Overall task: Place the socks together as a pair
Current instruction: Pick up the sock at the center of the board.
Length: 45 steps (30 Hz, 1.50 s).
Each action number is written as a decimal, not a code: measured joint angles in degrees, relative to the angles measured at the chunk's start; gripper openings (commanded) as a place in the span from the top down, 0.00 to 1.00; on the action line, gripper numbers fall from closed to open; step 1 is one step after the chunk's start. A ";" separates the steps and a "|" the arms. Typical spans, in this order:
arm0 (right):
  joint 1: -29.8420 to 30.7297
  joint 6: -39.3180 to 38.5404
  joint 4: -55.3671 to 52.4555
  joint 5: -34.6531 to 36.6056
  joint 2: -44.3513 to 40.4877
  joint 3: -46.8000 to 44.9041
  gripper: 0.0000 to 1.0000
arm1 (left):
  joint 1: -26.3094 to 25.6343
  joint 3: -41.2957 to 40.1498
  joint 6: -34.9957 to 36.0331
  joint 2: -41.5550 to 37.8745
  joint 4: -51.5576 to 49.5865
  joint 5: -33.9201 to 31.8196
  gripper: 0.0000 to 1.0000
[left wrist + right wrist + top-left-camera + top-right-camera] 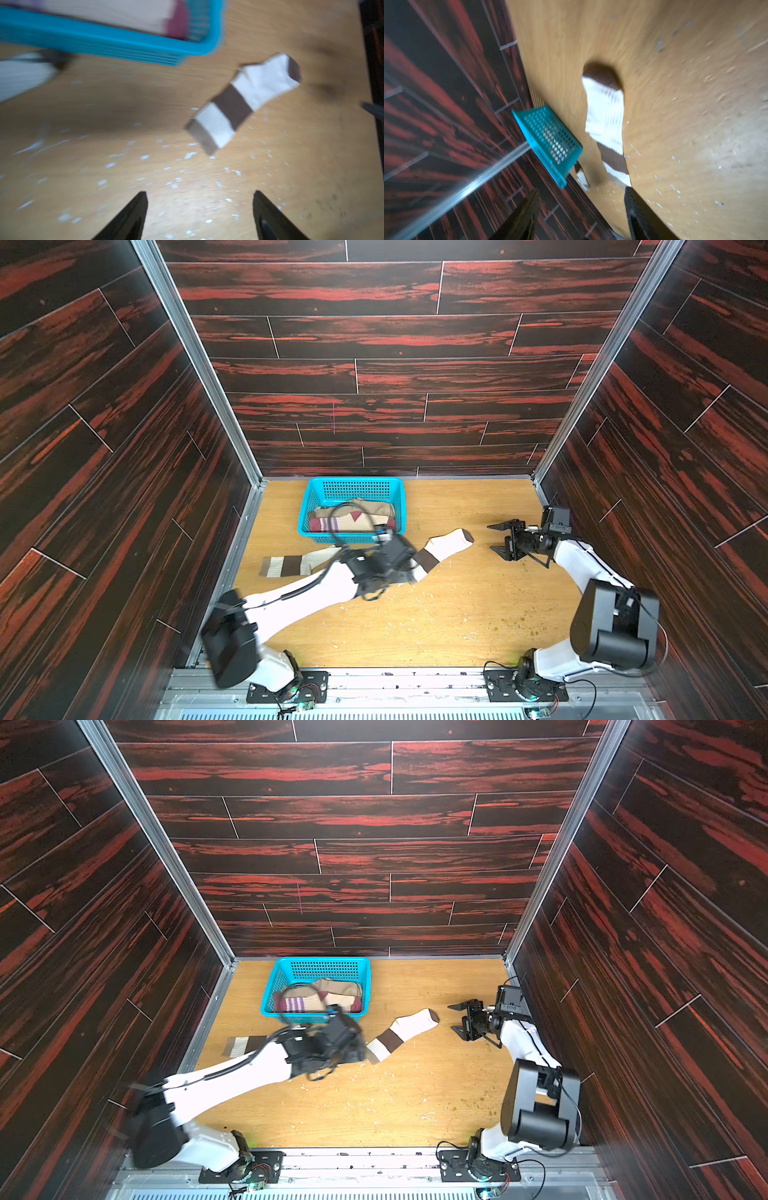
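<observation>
My left wrist view shows what both top views hide under the arm: the left claw spread wide and empty over the speckled wood-grain tabletop. The right claw gapes empty, right of a ribbed white sock with brown bands. The matching sock lies flat at left, near the perforated blue plastic basket, which holds a purple-striped sock.

From mid-table, bare tabletop lies open at four to six o'clock; basket blocks eleven, left arm crosses eight, banded sock two.
</observation>
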 measured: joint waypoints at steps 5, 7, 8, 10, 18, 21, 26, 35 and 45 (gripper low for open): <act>4.15 -12.09 -6.93 -0.72 -6.88 -0.02 0.23 | 14.45 -6.36 -2.97 -16.35 -7.30 -2.27 0.13; 6.67 -16.46 -9.14 -0.50 -10.40 -0.02 0.21 | 21.99 -6.64 -2.10 -18.91 -10.56 -2.34 0.13; 7.87 -18.21 -10.05 -0.31 -12.00 -0.02 0.20 | 25.09 -6.67 -1.64 -19.15 -12.02 -2.19 0.13; 11.06 -21.44 -11.50 0.50 -15.10 0.09 0.18 | 32.59 -7.04 -0.04 -18.58 -14.43 -0.92 0.13; 20.63 -26.56 -13.11 1.31 -18.14 0.37 0.18 | 59.60 -9.90 6.80 -13.86 -14.40 6.08 0.19; 22.25 -27.41 -13.81 1.44 -18.05 1.05 0.18 | 65.66 -10.10 9.27 -8.13 -12.68 8.83 0.20; 24.11 -28.50 -14.25 0.83 -18.05 4.15 0.18 | 68.76 -8.92 13.03 0.79 -9.64 12.79 0.26; 25.20 -28.22 -14.32 -1.20 -18.69 4.72 0.18 | 71.06 -3.56 17.51 12.59 -6.60 14.62 0.29; 26.34 -26.27 -13.46 -2.91 -20.20 5.81 0.18 | 71.10 -1.18 20.22 21.46 -0.92 17.00 0.59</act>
